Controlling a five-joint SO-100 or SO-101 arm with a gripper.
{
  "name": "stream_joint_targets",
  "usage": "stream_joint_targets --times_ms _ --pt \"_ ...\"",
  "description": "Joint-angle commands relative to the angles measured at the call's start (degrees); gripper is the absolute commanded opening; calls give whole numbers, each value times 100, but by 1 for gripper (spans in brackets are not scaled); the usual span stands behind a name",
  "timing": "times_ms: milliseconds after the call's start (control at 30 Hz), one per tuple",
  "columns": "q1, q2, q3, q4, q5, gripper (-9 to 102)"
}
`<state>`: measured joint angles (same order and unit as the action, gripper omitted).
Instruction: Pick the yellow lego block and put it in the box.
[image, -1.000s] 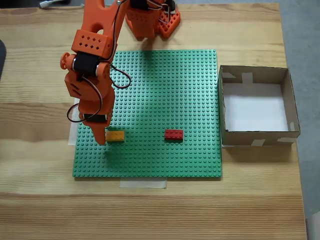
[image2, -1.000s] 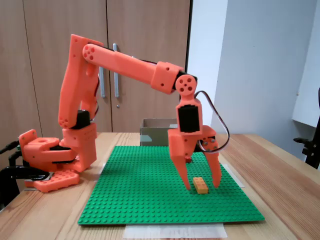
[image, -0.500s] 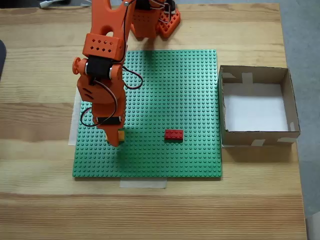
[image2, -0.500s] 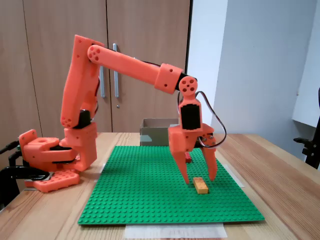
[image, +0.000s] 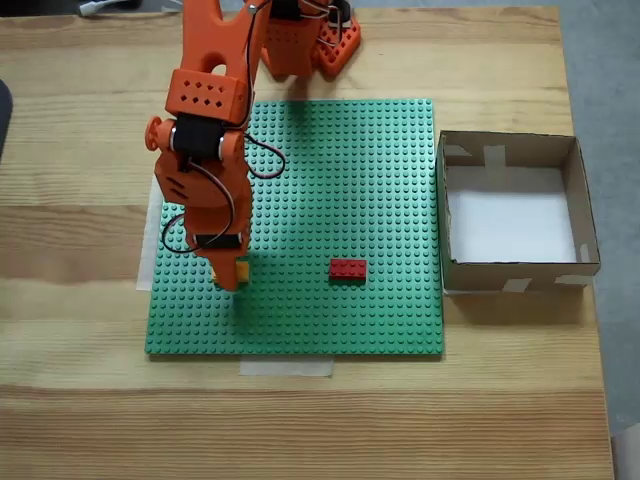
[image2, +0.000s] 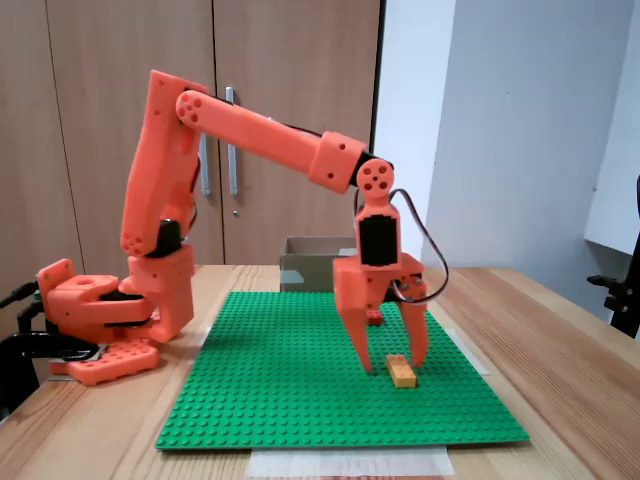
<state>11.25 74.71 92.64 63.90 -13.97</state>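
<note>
the grasp is in hand: the gripper stands low with jaws spread astride the yellow lego block on the green baseplate, so next comes closing, lifting, then carrying to the box.

Looking straight down from above in a fixed view, far enough off to take in the whole green baseplate, with the arm's base beyond its top edge and the box just off its right edge. Standing low at table height in a fixed view, facing across the baseplate toward wooden cupboard doors. Shared by both: baseplate, arm, box.
</note>
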Motion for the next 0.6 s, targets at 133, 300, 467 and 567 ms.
stream_joint_targets --times_ms 133,300,467,567 --pt "35 -35 44 -105 88 24" --pt "53 -88 26 -123 97 23" --pt "62 -123 18 -132 26 19" --pt "70 -141 18 -141 18 18"
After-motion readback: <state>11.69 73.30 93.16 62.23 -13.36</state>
